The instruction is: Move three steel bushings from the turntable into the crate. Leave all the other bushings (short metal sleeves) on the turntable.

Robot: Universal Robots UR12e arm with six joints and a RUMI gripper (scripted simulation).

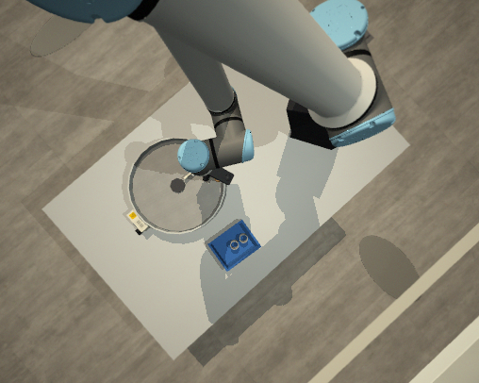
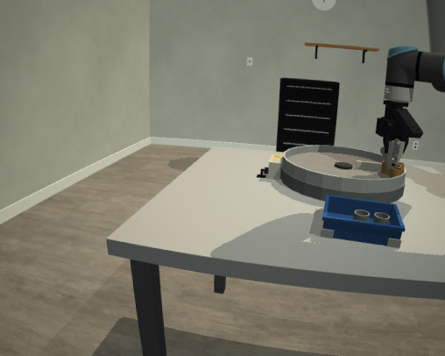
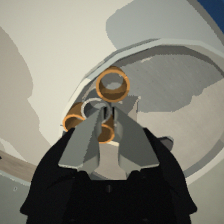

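Grey steel bushings [image 1: 230, 244] [image 2: 361, 218], two, short, ring-mouthed, upright in blue crate [image 1: 227, 258] [image 2: 363, 231].

Two gray bushings [image 1: 239, 241] [image 2: 371, 221] stand upright in the crate [image 1: 222, 259] [image 2: 362, 233].

"What do the bushings look like to you?"

"The two in the crate are grey metal, with smooth walls. On the turntable [image 1: 140, 218] [image 2: 336, 180] [image 3: 150, 42], the far-right ones have an orange, coppery metal look; the orange bushing [image 3: 113, 98] clear of the fingertips shows a smooth rim."

"And the crate [image 1: 220, 256] [image 2: 363, 231]?"

"Smooth blue plastic, by the look of it. The turntable's wall seems matt grey, its disc dull and faintly mottled."

"The tabletop [image 1: 107, 245] [image 2: 196, 210]?"

"Pale, matt and smooth. Under it, the floor [image 1: 46, 307] [image 2: 65, 228] has brown wood grain, low in shine."

"The shelf board [image 2: 341, 46] on the wall?"

"Brown, like wood. The gripper [image 2: 393, 168] [image 3: 109, 107] has matt black housing and smooth grey fingers, metallic in look."
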